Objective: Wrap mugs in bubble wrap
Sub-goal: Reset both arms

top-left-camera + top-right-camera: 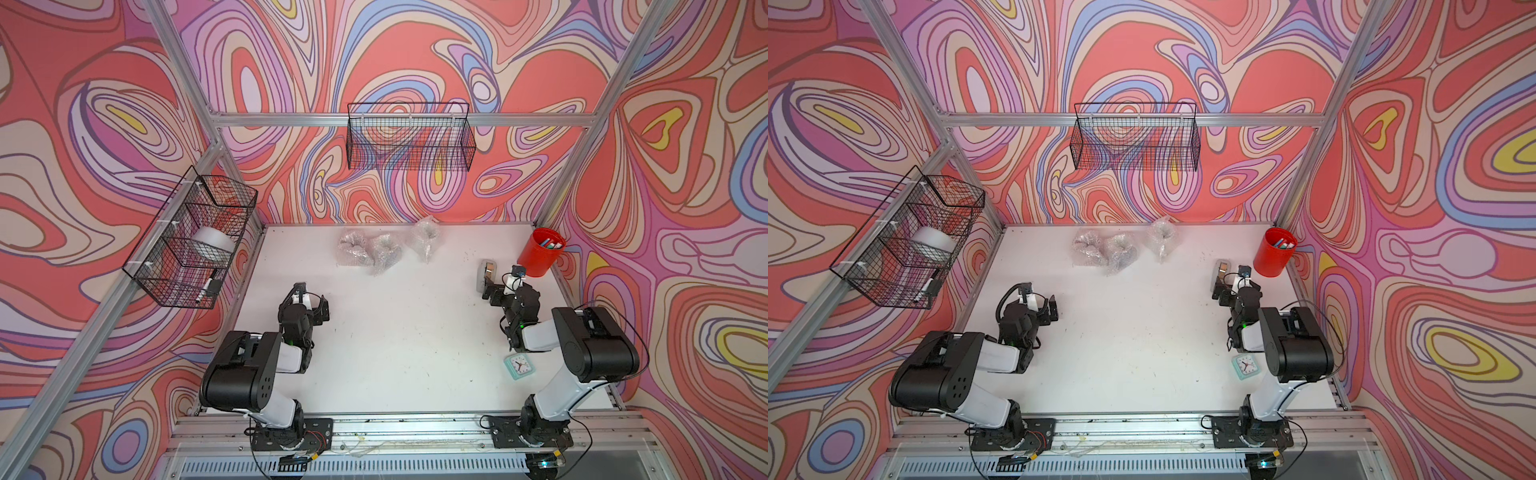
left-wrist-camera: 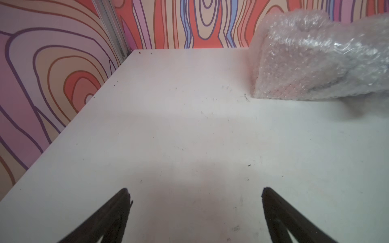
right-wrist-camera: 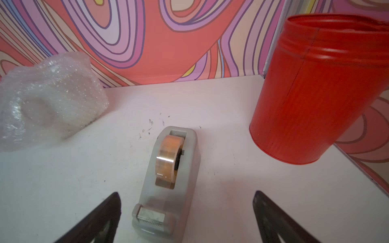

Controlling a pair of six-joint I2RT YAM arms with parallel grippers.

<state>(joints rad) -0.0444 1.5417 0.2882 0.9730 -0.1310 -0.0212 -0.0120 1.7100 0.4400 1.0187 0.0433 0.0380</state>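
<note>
Broadly, the white table (image 1: 395, 332) lies mostly bare between our two arms. Along its far edge sit three lumps of bubble wrap (image 1: 353, 249): two touch, the third stands just beside them. No bare mugs show anywhere, so we judge the mugs are inside, though the plastic is too cloudy to confirm.

The red pen cup (image 1: 540, 251) stands in the far right corner, apart from the bundles. The tape dispenser (image 3: 168, 168) lies just ahead of the right gripper (image 3: 187, 195), cutter end toward it and in line with the gap of its spread, empty jaws. It looks untouched. The left gripper (image 2: 194, 192) hovers over bare table, jaws likewise spread and empty, with the nearest bundle ahead and off to one side.

Our judgement: wrapping looks done or close to it, and the step in hand seems to be securing or checking the bundles. To do it well we would:
- have the left gripper pin a loose flap first
- draw tape slowly against the serrated cutter (image 3: 150, 219)
- press lightly, so neither the bubbles nor what they hold get crushed
- keep the dispenser from sliding toward the pen cup
</note>
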